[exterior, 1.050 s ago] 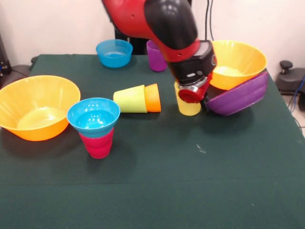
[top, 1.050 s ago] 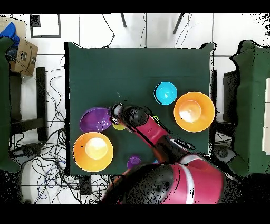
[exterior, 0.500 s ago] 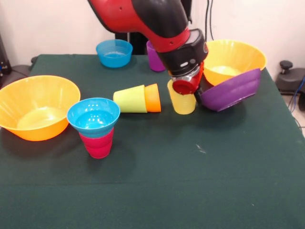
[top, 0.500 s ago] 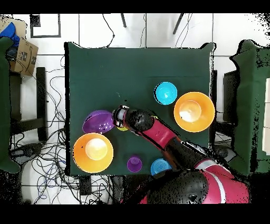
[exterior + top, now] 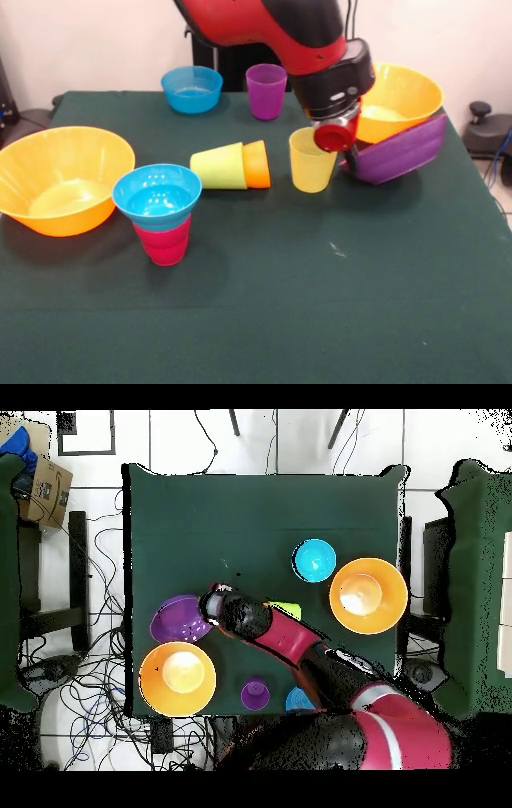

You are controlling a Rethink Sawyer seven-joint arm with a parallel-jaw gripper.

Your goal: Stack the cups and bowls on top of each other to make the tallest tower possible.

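Left orange bowl (image 5: 62, 178): sat upright at the table's left edge, unmoved over the last second.
Tower (image 5: 158, 210): the cyan bowl (image 5: 157, 194) rested on the upright red cup (image 5: 165, 240), unchanged; only two pieces high.
Lime green cup (image 5: 219, 166) and orange cup (image 5: 257, 163): lay on their sides, nested, untouched.
Deeper blue bowl (image 5: 192, 87) and purple cup (image 5: 266, 90): stood at the far edge; the cup had been half hidden by the arm and now showed whole.
Yellow cup (image 5: 310, 161): upright, tilted half a second earlier, now level but still partly hidden by the wrist.
Gripper (image 5: 349, 162): had shifted right and up; its tips were hidden against the purple bowl's edge, so I could not tell its opening or whether it held the bowl.
Purple bowl (image 5: 399, 150): tipped steeply, leaning on the right orange bowl (image 5: 398, 98).
Meaning: the purple bowl was probably being worked on; no height gained yet.
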